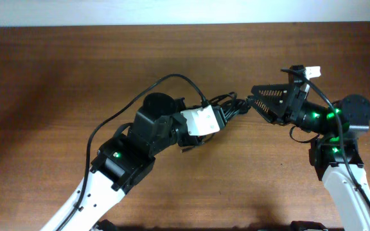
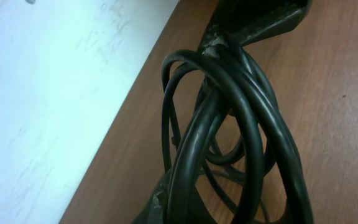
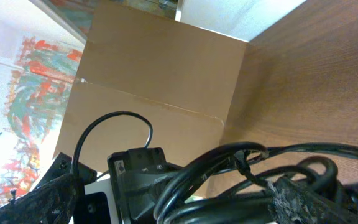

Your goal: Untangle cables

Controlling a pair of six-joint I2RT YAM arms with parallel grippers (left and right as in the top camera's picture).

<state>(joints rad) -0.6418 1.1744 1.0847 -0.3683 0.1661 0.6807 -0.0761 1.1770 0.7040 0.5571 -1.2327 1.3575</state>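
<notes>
While cables (image 1: 233,106) are held bunched above the wooden table (image 1: 56,64), cardboard (image 3: 160,68) borders it.

1. This looks like an indoor robot lab or test room. A left arm (image 1: 124,160) and a right arm (image 1: 339,173) are mounted at one wooden table (image 1: 44,77) and meet over cables (image 1: 233,106) mid-frame.
2. A plain white wall (image 1: 172,11) runs along the top edge of the overhead view.
3. In the right wrist view, a brown cardboard panel (image 3: 160,74) fills the upper middle. A red-and-teal painted picture (image 3: 23,93) shows at the left edge.
</notes>
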